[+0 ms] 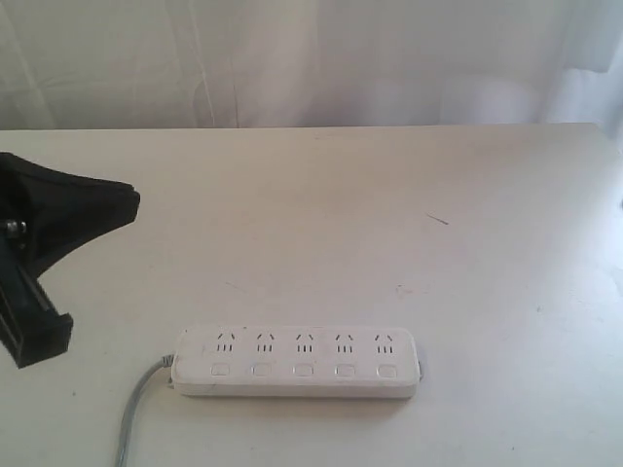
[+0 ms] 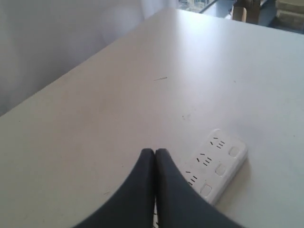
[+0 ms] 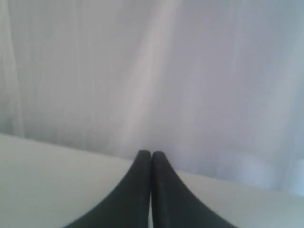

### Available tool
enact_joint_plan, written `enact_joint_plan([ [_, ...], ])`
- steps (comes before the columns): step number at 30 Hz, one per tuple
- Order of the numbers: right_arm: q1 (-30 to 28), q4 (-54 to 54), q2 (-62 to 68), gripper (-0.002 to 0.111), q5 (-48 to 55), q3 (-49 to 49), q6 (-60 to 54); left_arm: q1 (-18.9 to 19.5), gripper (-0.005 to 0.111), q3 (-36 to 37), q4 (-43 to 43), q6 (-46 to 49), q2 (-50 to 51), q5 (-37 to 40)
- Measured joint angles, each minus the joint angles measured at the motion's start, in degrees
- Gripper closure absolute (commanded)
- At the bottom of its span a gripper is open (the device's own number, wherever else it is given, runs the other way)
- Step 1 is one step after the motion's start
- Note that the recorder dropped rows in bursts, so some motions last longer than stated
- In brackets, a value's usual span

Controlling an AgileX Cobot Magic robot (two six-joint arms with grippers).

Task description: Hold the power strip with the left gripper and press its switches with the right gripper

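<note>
The white power strip (image 1: 297, 362) lies flat near the table's front edge, its grey cord (image 1: 136, 404) trailing off to the left. Its row of small white switches (image 1: 303, 370) runs below the socket groups. My left gripper (image 1: 131, 199) hangs at the far left, above and to the left of the strip, apart from it. In the left wrist view that gripper (image 2: 155, 152) is shut with nothing in it, and part of the power strip (image 2: 216, 166) shows beyond its fingers. My right gripper (image 3: 151, 154) is shut on nothing and faces the curtain; the exterior view does not show it.
A white table (image 1: 389, 214) carries everything, with a white curtain (image 1: 311, 58) behind its far edge. A small dark mark (image 1: 437, 219) lies on the table to the right of the middle.
</note>
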Motion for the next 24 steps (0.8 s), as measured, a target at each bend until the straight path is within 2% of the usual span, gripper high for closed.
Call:
enact_joint_plan([
  [6,-9.0,0.0,-12.7,0.108,0.2,0.0,0.0,-0.7,0.107,6.7,-1.2,-0.4,-1.2,-9.2],
  [13,-17.3,0.0,-22.3,0.108,0.4,0.0,0.0,-5.1,0.107,15.2,-1.2,-0.9,-1.7,-19.9],
  [18,-18.9,0.0,-25.8,0.108,0.7,0.0,0.0,-5.8,0.107,20.2,-1.2,-1.6,-1.8,-26.5],
  [24,-19.1,0.0,-26.6,0.108,0.7,0.0,0.0,-5.8,0.107,23.7,-1.4,-2.5,-1.8,-29.6],
])
